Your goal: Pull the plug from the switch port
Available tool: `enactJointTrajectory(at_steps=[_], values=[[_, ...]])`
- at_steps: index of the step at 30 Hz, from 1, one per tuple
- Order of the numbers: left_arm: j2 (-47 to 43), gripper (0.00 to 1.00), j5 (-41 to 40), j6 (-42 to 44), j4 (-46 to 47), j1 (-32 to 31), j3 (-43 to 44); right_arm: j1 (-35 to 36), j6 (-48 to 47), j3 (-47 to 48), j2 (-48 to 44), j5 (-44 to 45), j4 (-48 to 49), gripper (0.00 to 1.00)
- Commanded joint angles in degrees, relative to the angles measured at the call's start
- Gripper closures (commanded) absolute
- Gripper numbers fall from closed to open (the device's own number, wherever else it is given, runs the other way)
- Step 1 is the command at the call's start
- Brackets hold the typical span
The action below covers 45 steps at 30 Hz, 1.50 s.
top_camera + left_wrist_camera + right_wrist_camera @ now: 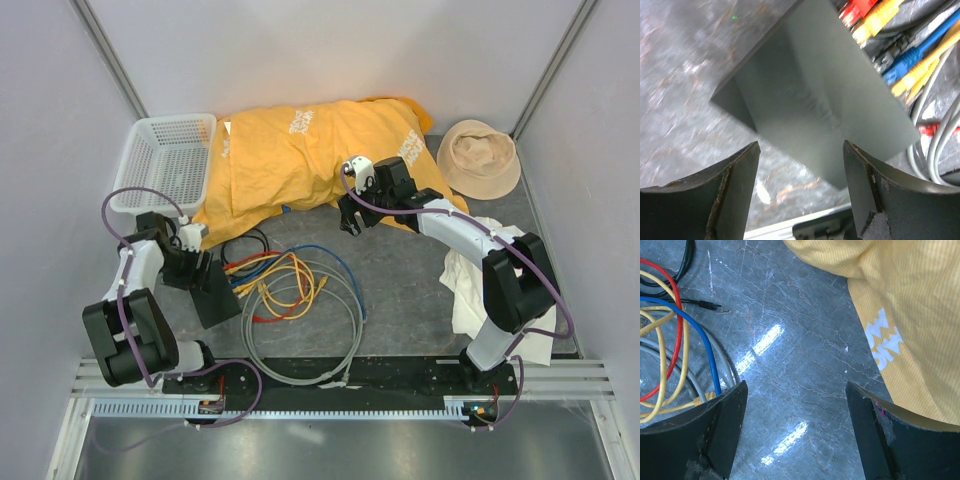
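Observation:
The switch (215,292) is a dark box at the left, and it fills the middle of the left wrist view (815,100). Red (857,9), yellow (875,19) and blue (905,62) plugs sit in its ports on the side facing the cable coil. My left gripper (203,268) is open and empty, hovering just over the switch's left side; it also shows in the left wrist view (800,165). My right gripper (348,218) is open and empty above the bare table, in the right wrist view (795,405), beside the yellow cloth.
Red, yellow, blue and grey cables (295,290) lie coiled in the middle, with a loose black cable (710,305). A yellow cloth (310,150), a white basket (165,160) and a beige hat (480,155) lie at the back. White cloth (470,280) lies at the right.

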Motion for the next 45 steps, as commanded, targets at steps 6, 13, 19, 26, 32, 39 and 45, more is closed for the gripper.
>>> enactJointTrajectory(at_steps=[6, 13, 19, 26, 32, 39, 45], values=[[-2.8, 0.25, -2.9, 10.5, -6.9, 10.4, 2.1, 0.1, 0.6, 1.7, 0.5, -1.6, 1.6, 0.11], [6.9, 0.25, 7.9, 14.4, -11.3, 10.1, 4.1, 0.1, 1.1, 3.0, 2.2, -2.0, 1.4, 0.11], [16.4, 0.26, 16.7, 12.4, -15.6, 6.3, 10.3, 0.2, -0.1, 2.8, 1.5, -0.8, 0.8, 0.11], [18.9, 0.28, 22.8, 5.1, -14.0, -4.0, 9.6, 0.2, -3.5, 1.2, -0.5, 1.3, -0.7, 0.09], [19.1, 0.28, 20.8, -1.5, -10.1, -12.4, 11.4, 0.1, -4.9, 0.2, -1.5, 1.4, -1.7, 0.08], [24.9, 0.29, 29.7, -13.4, -8.1, -18.3, 18.0, 0.2, -6.7, 0.6, -1.3, 0.9, -3.3, 0.08], [25.3, 0.29, 28.6, -15.6, -5.3, -26.6, 18.3, 0.2, -7.4, 0.5, -1.8, 1.3, -3.5, 0.08]])
